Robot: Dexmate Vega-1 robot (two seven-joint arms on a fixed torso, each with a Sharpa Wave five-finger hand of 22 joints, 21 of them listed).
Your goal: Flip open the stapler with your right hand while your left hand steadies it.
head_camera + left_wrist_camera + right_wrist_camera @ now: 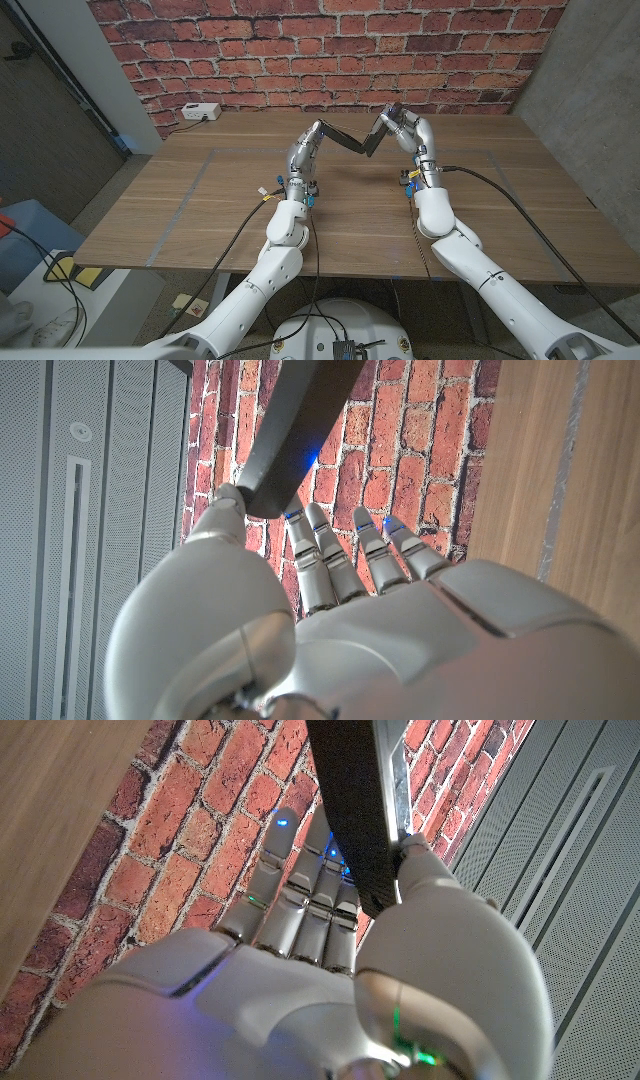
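Stapler (pixel 352 142) is held in the air over the far middle of the tabletop (pixel 200 215), in front of the brick wall (pixel 300 50), already spread into a wide V with the hinge at the low point between the two hands. Left hand (pixel 305 148) grips the end of the left arm of the V; the left wrist view shows that dark bar (pixel 295 430) pinched between thumb and fingers (pixel 330 555). Right hand (pixel 408 130) grips the other end; in the right wrist view the thumb presses the dark bar with its metal strip (pixel 365 810) against the fingers (pixel 300 890). Both hands are therefore grasping, neither released. Judgement: the flip is well advanced, with the two halves far apart but not yet in one straight line. To finish it well, the left hand should hold its half fixed as the anchor, wrist quiet, while the right hand swings its half outward in an arc about the hinge, not pulling along the bar. Both grips sit near the tips, so leverage is good but hold is slim; a pinch could slip if the hinge binds. Rotation should be slow, ending when the halves lie in line. A white box (pixel 200 111) sits by the wall at the far left, well apart.
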